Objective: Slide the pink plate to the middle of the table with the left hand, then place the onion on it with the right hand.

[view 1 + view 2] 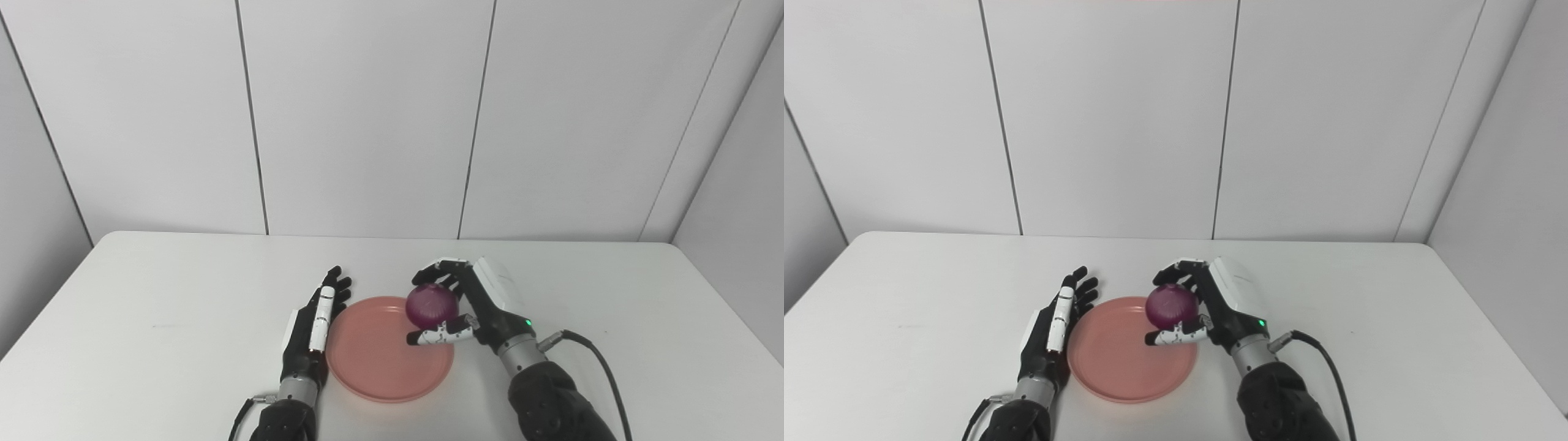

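Pink plate point(383, 355) sits mid-table, flanked by my flat, empty left hand point(311, 327), likely steadying it. My right hand point(471, 306) grips the purple onion point(432, 306) above the plate's right rim, ready to lower.

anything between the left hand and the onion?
Only the pink plate. The left hand lies open at its left edge; the right hand holds the onion over its far right rim. Both eye views show this.

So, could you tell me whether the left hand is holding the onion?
No, the onion sits in the right hand, while the left hand lies open beside the pink plate.
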